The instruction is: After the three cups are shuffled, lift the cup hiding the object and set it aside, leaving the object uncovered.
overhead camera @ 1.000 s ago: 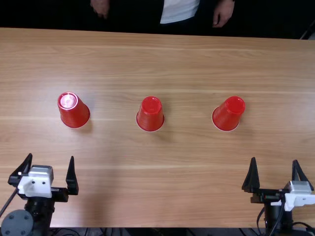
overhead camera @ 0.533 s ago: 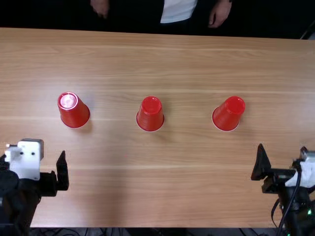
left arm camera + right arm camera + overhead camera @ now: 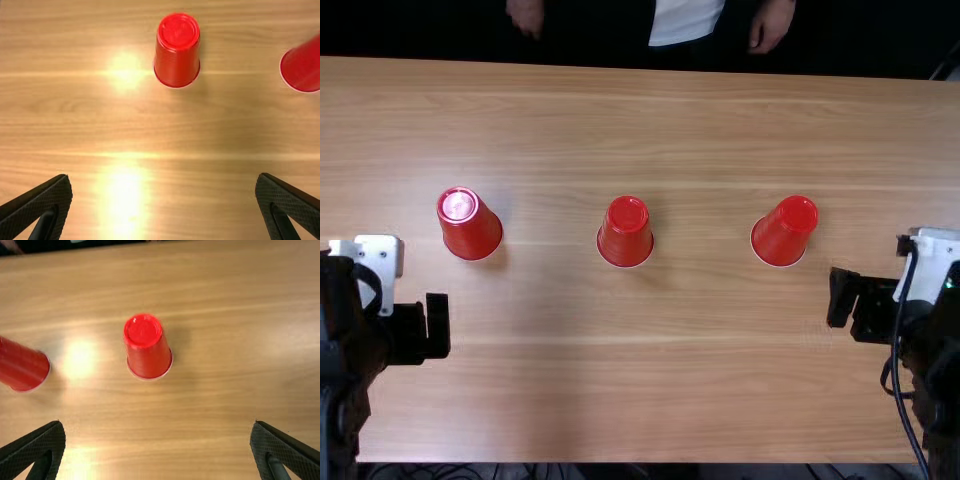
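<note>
now | left pincer [image 3: 161,177] released wide | right pincer [image 3: 156,424] released wide | both aimed downward

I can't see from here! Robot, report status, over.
Left end effector open, right end effector open. Left cup, middle cup, right cup upside down, untouched. No obstacle seen.

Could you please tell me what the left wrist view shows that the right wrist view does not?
Left wrist view: the left cup, upside down on the table, beyond the open left gripper. Right wrist view: the right cup, also upside down, beyond the open right gripper. Both: the middle cup, partly cut off, and the same wooden table.
</note>
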